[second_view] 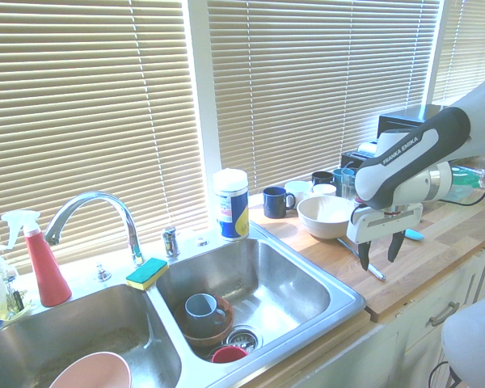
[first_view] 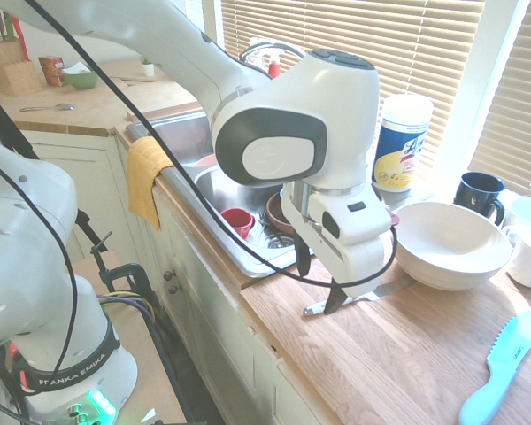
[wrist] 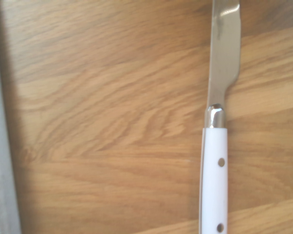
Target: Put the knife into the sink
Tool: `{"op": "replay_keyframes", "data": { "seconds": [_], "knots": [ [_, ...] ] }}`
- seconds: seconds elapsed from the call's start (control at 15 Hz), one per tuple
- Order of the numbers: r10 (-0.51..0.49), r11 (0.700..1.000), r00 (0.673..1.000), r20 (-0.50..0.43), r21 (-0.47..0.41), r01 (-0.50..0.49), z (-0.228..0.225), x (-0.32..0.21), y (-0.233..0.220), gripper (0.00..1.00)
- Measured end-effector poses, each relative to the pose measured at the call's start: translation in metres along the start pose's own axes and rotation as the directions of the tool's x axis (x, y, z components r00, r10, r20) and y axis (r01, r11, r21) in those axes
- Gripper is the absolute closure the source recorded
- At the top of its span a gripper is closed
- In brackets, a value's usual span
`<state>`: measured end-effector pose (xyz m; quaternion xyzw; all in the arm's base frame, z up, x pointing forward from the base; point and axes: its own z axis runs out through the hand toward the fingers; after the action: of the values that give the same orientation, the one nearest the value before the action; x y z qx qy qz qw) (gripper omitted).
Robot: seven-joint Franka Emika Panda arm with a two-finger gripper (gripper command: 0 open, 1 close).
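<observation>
Wooden counter (first_view: 407,354) bears knife (wrist: 216,161) flat, directly under gripper (first_view: 318,286); fingers spread wide, well above it, nothing grasped. Sink (second_view: 307,311) off to gripper's side, well apart. Grasp, lift, carry, drop all remain, by my judgement

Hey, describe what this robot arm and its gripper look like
The arm is glossy white with rounded housings and dark grey joint bands; "FRANKA EMIKA" is printed on a grey band. Black cables run along it. The gripper has a boxy white body with two slim black fingers. A green light glows at the base.
</observation>
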<state>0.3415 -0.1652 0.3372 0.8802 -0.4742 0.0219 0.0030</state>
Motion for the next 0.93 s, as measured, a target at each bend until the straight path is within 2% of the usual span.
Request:
{"op": "replay_keyframes", "data": {
  "seconds": [0.07, 0.47, 0.93],
  "knots": [
    [0.003, 1.0, 1.0, -0.001, 0.0, -0.003, 0.005, 0.002, 0.0, 1.0],
    [0.006, 1.0, 1.0, -0.017, 0.009, -0.006, 0.025, 0.009, -0.004, 1.0],
    [0.01, 1.0, 1.0, -0.016, 0.014, -0.01, 0.027, 0.009, -0.005, 1.0]
  ]
}}
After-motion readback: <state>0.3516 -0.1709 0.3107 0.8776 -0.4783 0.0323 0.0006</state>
